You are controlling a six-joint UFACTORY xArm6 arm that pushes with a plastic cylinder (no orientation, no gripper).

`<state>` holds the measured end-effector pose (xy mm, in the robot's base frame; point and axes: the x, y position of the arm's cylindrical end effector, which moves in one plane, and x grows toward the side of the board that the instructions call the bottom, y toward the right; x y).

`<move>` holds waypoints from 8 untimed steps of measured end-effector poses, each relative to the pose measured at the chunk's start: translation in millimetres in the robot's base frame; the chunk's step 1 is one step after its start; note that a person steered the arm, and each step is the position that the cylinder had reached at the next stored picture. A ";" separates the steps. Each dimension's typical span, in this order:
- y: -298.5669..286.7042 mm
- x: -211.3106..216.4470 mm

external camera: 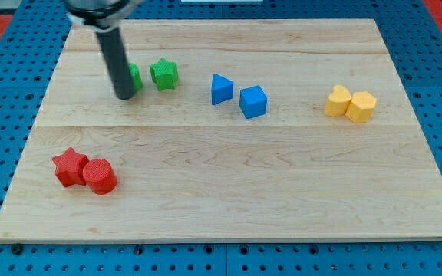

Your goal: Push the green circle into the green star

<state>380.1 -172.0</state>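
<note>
The green circle [135, 77] sits near the view's top left, mostly hidden behind my rod. The green star [163, 73] lies just to its right, a small gap between them. My tip [124, 96] rests on the board at the circle's lower left edge, touching or nearly touching it.
A blue triangle [221, 89] and a blue cube [253, 101] lie right of the star. A yellow heart [338, 100] and a yellow hexagon [361, 106] sit at the right. A red star [70, 166] and a red cylinder [99, 175] sit at the lower left. The wooden board [229, 192] ends in edges on all sides.
</note>
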 end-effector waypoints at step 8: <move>225.8 -83.4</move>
